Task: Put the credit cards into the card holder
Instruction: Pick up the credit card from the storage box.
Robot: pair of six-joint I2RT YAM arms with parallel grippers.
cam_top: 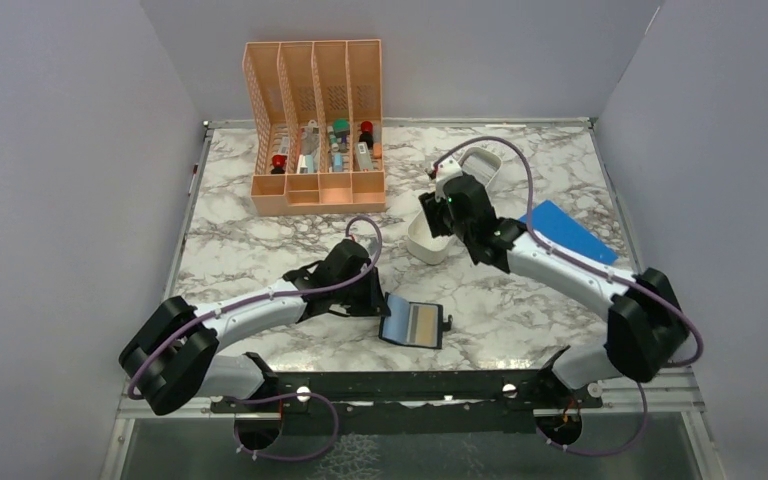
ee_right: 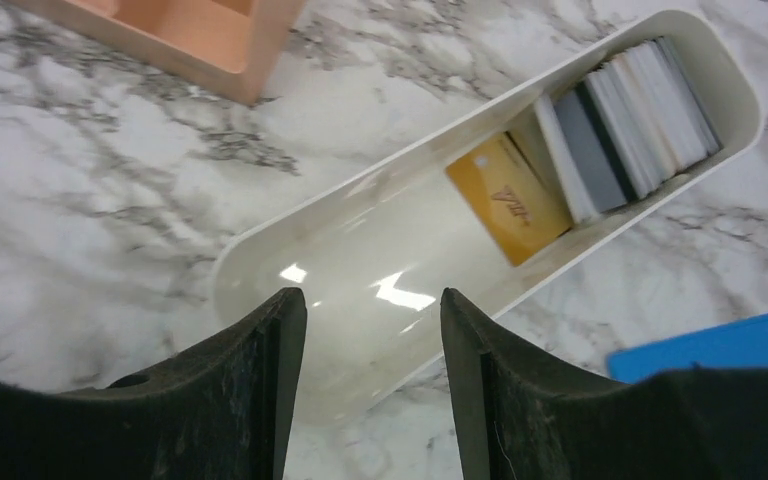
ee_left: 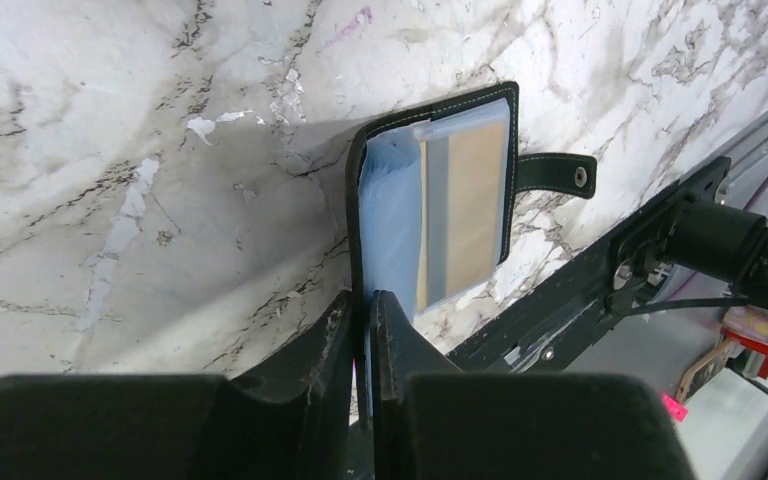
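The left gripper (ee_left: 368, 300) is pinched shut on the near edge of the card holder (ee_left: 460, 200). The holder lies open on the marble table (ee_left: 110, 150) straight ahead of its fingertips, with the snap tab (ee_left: 558, 172) sticking out to the claw's right. Something tan shows under the clear pocket; I cannot tell if it is a card. The right gripper (ee_right: 373, 300) is spread wide and empty, hovering over the near, bare end of the white tray (ee_right: 290, 270). The credit cards (ee_right: 620, 110) stand packed at the far end, ahead and to its right, and a gold card (ee_right: 508, 195) leans nearest the fingers. Fetching a card looks like the step in hand. I would reach forward along the tray's length and close on the gold card alone by its edges, so the light tray is not dragged. The tray walls crowd the fingers most. The peach organizer (ee_right: 190, 30) sits ahead-left, apart. The blue sheet (ee_right: 710, 345) lies right of the claw, outside the tray, and is no card.
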